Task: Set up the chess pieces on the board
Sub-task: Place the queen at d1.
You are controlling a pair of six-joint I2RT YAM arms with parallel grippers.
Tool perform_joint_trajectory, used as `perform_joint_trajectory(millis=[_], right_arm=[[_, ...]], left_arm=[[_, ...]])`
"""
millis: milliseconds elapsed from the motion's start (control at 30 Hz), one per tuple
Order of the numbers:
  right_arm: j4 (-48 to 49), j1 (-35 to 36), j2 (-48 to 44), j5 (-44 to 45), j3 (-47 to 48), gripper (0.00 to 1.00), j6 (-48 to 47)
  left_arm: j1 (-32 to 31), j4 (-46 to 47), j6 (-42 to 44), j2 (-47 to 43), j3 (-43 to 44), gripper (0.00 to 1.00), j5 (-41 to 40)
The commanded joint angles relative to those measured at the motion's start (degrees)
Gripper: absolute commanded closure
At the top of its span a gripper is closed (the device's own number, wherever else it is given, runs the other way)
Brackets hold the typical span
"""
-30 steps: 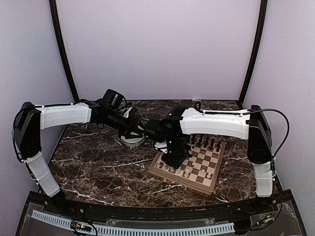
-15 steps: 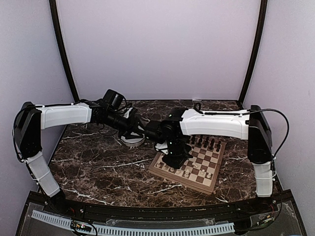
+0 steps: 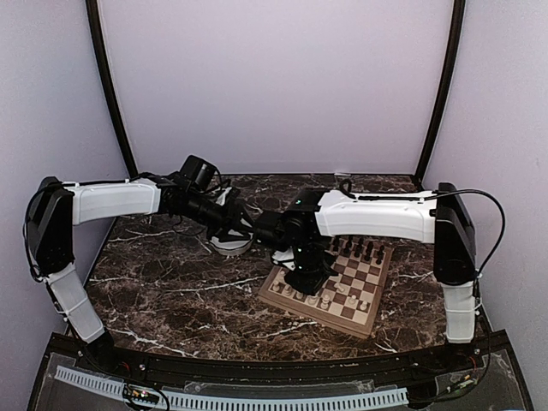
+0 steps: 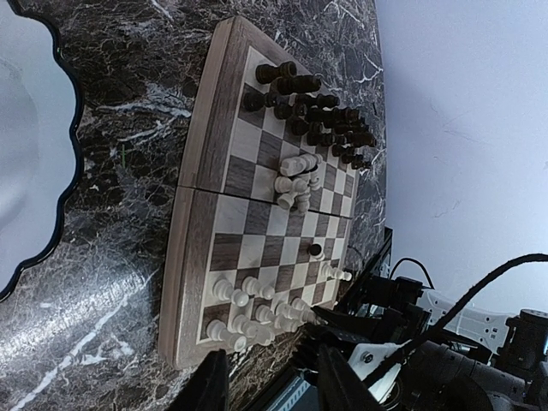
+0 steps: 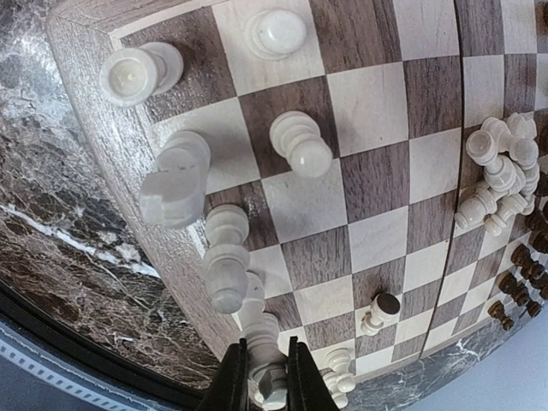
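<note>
The board (image 3: 374, 318) lies right of centre, with dark chess pieces (image 3: 360, 250) along its far side and pale ones (image 3: 330, 298) along its near side. My right gripper (image 5: 265, 378) points down over the board's near-left corner, shut on an upright pale piece (image 5: 267, 355) in the edge row. Beside it stand more pale pieces (image 5: 224, 261) and a knight (image 5: 171, 181). A heap of pale pieces (image 5: 501, 175) lies mid-board, and one piece (image 5: 381, 312) lies on its side. My left gripper (image 4: 274, 385) hovers left of the board (image 4: 195, 214), open and holding nothing.
A white scalloped bowl (image 4: 30, 145) sits on the marble just left of the board, under my left arm (image 3: 205, 210). The right arm (image 3: 377, 214) spans the board's far side. Dark posts and lilac walls close in the table.
The right wrist has edged slightly right and back over the board's near-left corner, jaws narrowed onto the pale piece. The left arm has not moved.
</note>
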Motion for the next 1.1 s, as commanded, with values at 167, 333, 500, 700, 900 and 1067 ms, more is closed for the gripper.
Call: perform_joint_trajectory(millis=[167,333,500,700,900,1067], right_arm=[[0.0,0.2,0.2,0.6,1.3,0.79,0.2],[0.0,0.2,-0.4,0.5,1.7,0.71,0.3],[-0.2,0.0,-1.2,-1.0,2.3,0.70,0.6],[0.7,-2.2,-5.4,-3.0,3.2,0.69,1.3],[7.4,-8.7,-14.0,-3.1,-7.1,0.71,3.0],[10.9,-11.3,-15.5,-1.8,-14.1,0.76,2.0]], left_arm=[[0.3,-0.3,0.3,0.1,1.6,0.62,0.9],[0.3,-0.4,0.2,0.1,1.5,0.62,0.8],[0.3,-0.2,0.2,0.3,1.5,0.62,0.9],[0.3,-0.8,0.9,0.1,2.7,0.62,0.6],[0.3,-1.3,3.9,-1.8,4.1,0.63,-0.9],[0.3,-2.7,6.7,-3.9,5.3,0.62,-3.2]])
